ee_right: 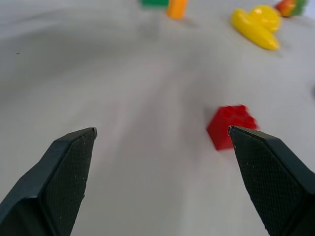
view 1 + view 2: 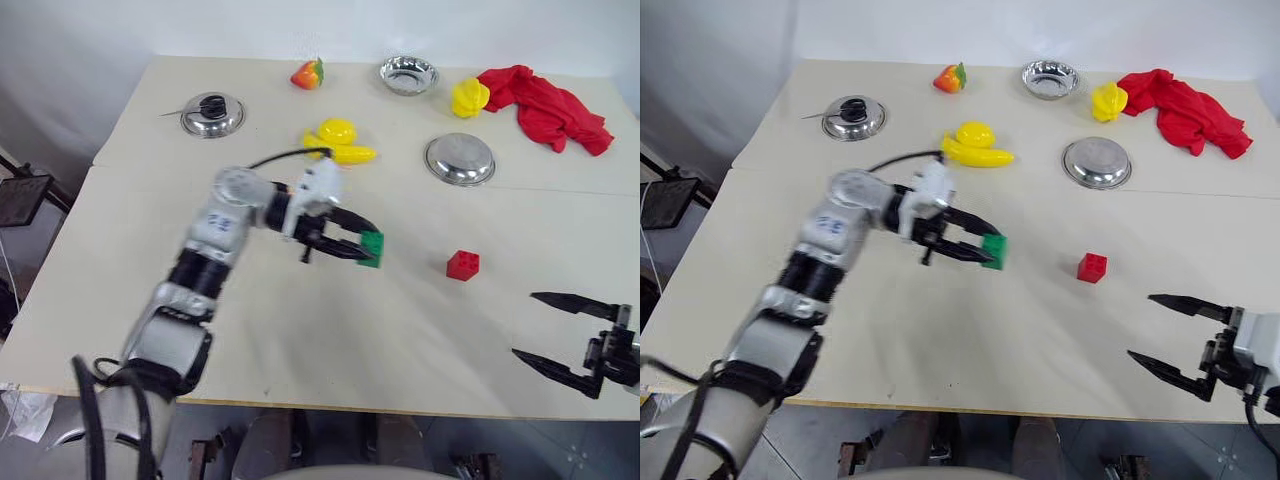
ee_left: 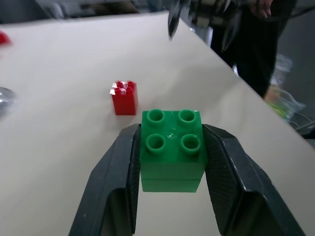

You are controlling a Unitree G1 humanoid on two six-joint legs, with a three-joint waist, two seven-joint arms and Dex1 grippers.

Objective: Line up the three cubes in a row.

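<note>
Green cube (image 2: 372,248) sits clamped between the two black fingers of the left hand (image 2: 352,240), near the middle of the frame in the head views. The wrist view of that arm shows the fingers pressed on two opposite sides of it, with its four studs facing up. The cube is held above the surface.

Red cube (image 2: 462,265) stands free on the surface to the right of the green one, apart from it and not touched by any hand. An orange cube (image 1: 176,8) shows at the top edge of the right wrist view, just beside a bit of the green one.

In the lower right corner of the frame the right hand (image 2: 556,335) hangs with its fingers spread wide and nothing between them; the red cube lies ahead of it.

In the upper part of the frame, far from the cubes, there are a yellow banana toy (image 2: 340,142), a steel bowl (image 2: 460,159), a second bowl (image 2: 408,75), a pot lid (image 2: 212,114), a red cloth (image 2: 545,107) and a small yellow toy (image 2: 469,97) beside the cloth.
</note>
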